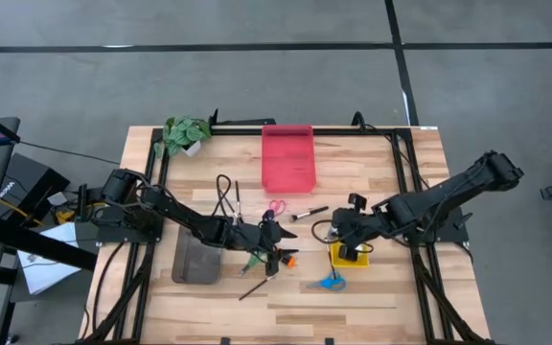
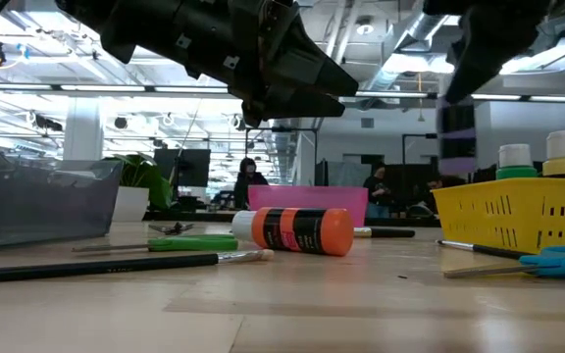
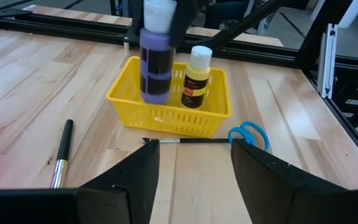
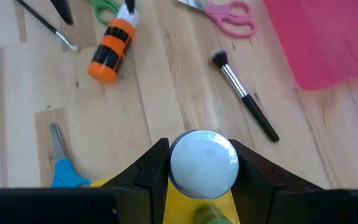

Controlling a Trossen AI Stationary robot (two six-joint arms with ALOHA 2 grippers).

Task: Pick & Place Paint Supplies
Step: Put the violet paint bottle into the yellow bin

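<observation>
The right tool (image 4: pixel 199 171) grips a purple white-capped paint bottle (image 3: pixel 155 53) above the yellow slotted basket (image 3: pixel 169 115). The left tool (image 3: pixel 194 163), fingers apart and empty, hovers over the pale wood-plank worktop (image 1: pixel 372 287), above an orange paint bottle (image 2: pixel 297 229) lying on its side. Behind lies a bright room with ceiling lights.

An orange bottle (image 2: pixel 297 230) lies on its side mid-table beside a thin brush (image 2: pixel 106 263). A purple-blue bottle (image 3: pixel 155 62) hangs upright over the yellow basket holding a yellow bottle (image 3: pixel 197 78); blue scissors (image 3: pixel 252 134) lie just beside it.
</observation>
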